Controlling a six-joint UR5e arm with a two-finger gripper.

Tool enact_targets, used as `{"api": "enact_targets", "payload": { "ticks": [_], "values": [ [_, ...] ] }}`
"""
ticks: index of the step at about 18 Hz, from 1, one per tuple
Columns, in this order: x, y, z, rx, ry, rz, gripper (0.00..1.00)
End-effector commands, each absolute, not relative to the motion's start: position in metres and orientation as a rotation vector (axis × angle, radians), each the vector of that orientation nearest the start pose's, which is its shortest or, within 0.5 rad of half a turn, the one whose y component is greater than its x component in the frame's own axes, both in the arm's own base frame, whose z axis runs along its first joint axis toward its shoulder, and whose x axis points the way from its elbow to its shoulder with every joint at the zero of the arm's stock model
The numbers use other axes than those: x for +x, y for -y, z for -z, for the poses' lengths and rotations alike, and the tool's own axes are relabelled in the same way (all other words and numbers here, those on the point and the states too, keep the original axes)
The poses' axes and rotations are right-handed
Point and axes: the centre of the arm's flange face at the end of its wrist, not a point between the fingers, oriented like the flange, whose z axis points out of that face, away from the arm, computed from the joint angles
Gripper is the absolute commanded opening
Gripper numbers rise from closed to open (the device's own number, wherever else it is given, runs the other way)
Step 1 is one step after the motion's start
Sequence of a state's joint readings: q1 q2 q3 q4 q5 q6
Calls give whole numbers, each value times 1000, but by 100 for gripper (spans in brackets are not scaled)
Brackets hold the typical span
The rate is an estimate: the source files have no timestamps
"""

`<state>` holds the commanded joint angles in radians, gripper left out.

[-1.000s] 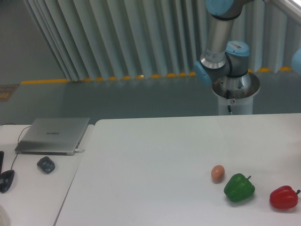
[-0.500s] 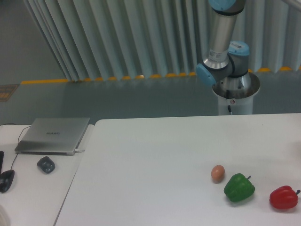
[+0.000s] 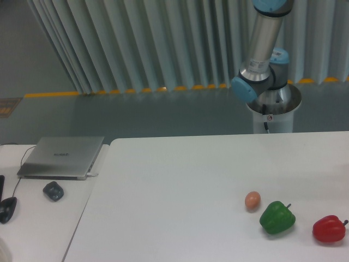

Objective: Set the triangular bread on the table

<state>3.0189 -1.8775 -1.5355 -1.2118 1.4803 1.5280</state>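
Camera view (only view). UR5e arm [image 3: 260,46] enters from the top edge at upper right; only its lower links, elbow joint and pedestal base [image 3: 271,109] show. The gripper lies outside the frame, so whether its fingers are spread, pressed together or pinching sth cannot be told. Places relative to the hand can't be fixed for the same reason; they are given instead w.r.t. the visible arm.

The table [image 3: 180,185] fills the lower centre and right, in front of the base. On it, well below the arm and toward the near right: a small tan egg [image 3: 252,200], a green pepper [image 3: 277,218] just beside the egg, and a red pepper [image 3: 329,229] apart from the green one, near the right edge. No two of these clearly touch.

The triangular bread is not visible anywhere: not on the table, not on the side desk [image 3: 32,218]. It may be held by the unseen gripper above the frame, but that is a guess only.

Side desk, far left of the arm: closed grey laptop [image 3: 61,156], a dark small object [image 3: 53,190] in front of it, a black mouse [image 3: 7,209] at the left edge.

Progress (judgement): placing not yet done, since no bread rests on the table. Left to do: bring the bread down over a free patch of tabletop, e.g. left of the egg, and release.
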Motion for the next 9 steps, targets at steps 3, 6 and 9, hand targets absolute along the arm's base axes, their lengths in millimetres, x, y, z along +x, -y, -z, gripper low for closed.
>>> {"api": "enact_targets", "payload": {
  "ticks": [3, 6, 9],
  "values": [
    [-594, -212, -342, -3039, -51, -85, 100],
    [-601, -213, -331, -3037, -20, -102, 100],
    [-611, -209, -318, -3036, -6, -117, 100]
  ]
}}
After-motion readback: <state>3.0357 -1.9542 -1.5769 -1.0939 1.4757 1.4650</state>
